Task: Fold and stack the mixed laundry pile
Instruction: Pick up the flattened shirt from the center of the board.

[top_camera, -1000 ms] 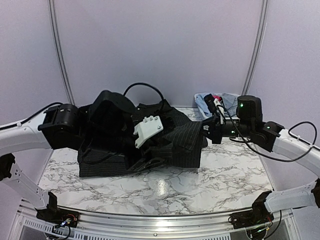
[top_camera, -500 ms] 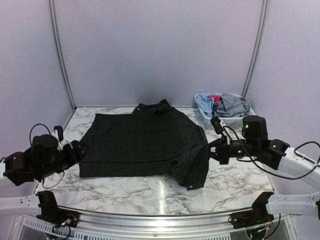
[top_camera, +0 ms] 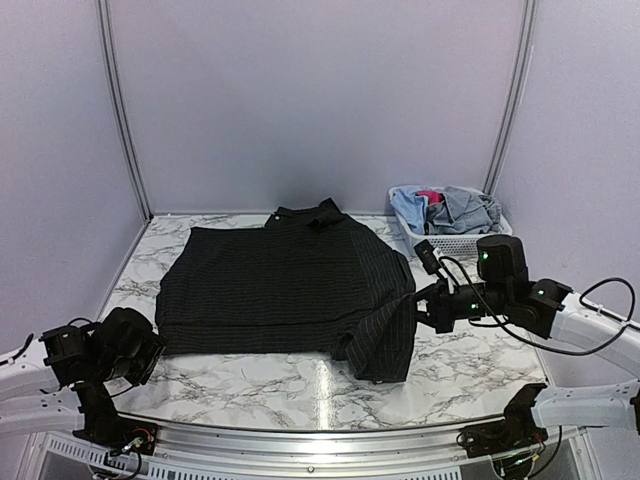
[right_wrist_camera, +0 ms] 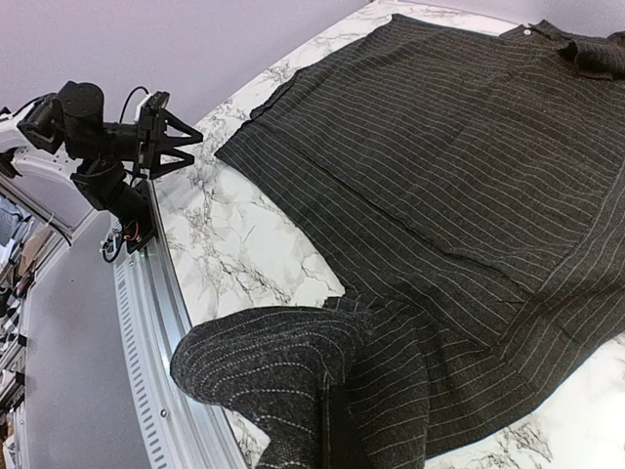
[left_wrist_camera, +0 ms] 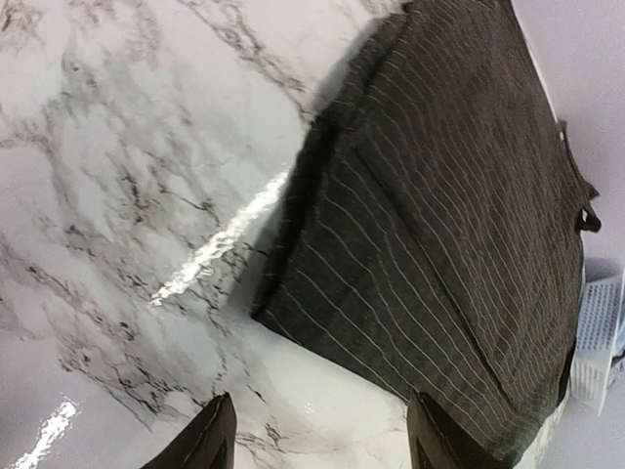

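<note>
The black pinstriped shirt (top_camera: 280,285) lies spread flat on the marble table, collar at the far side. My right gripper (top_camera: 418,300) is shut on its right sleeve and holds that edge lifted off the table. In the right wrist view the bunched sleeve (right_wrist_camera: 283,376) covers the fingers. My left gripper (top_camera: 150,345) is open and empty, low at the near-left corner, just off the shirt's near-left corner (left_wrist_camera: 293,313). Its fingertips (left_wrist_camera: 220,435) show over bare marble. Light blue (top_camera: 408,208), grey-blue (top_camera: 465,208) and pink-red (top_camera: 428,196) pieces sit in the basket.
The white lattice basket (top_camera: 455,243) stands at the back right, behind my right arm; its corner shows in the left wrist view (left_wrist_camera: 596,342). The metal table rail (top_camera: 320,440) runs along the near edge. Grey booth walls close in the back and sides.
My left arm has pulled back from over the shirt to the near-left corner, empty. The shirt now lies flat. My right gripper has kept hold of the sleeve and moved lower and slightly nearer the near edge.
</note>
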Action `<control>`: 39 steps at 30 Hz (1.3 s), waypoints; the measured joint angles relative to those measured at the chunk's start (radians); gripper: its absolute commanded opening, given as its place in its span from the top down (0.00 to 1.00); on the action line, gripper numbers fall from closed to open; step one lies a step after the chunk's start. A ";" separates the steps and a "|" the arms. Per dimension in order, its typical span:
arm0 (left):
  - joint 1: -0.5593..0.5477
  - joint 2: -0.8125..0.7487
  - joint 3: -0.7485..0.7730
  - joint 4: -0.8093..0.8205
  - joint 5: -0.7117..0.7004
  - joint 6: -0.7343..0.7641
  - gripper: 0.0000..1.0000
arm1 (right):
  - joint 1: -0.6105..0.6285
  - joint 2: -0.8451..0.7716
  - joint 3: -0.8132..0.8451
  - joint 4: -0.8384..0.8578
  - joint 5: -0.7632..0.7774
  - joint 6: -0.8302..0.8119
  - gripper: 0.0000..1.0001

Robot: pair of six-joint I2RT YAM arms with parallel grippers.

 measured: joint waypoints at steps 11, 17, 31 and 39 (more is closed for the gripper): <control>0.377 0.126 -0.113 0.249 0.242 0.112 0.40 | 0.000 0.001 0.000 0.000 0.000 0.007 1.00; 0.468 0.358 -0.026 0.343 0.348 0.266 0.65 | 0.000 0.001 0.000 0.000 0.002 0.008 1.00; 0.479 0.302 0.061 0.261 0.405 0.327 0.94 | 0.000 -0.035 0.008 -0.040 0.018 0.017 1.00; 0.480 0.343 0.191 0.141 0.393 0.326 1.00 | -0.003 0.005 0.103 -0.080 0.024 -0.010 1.00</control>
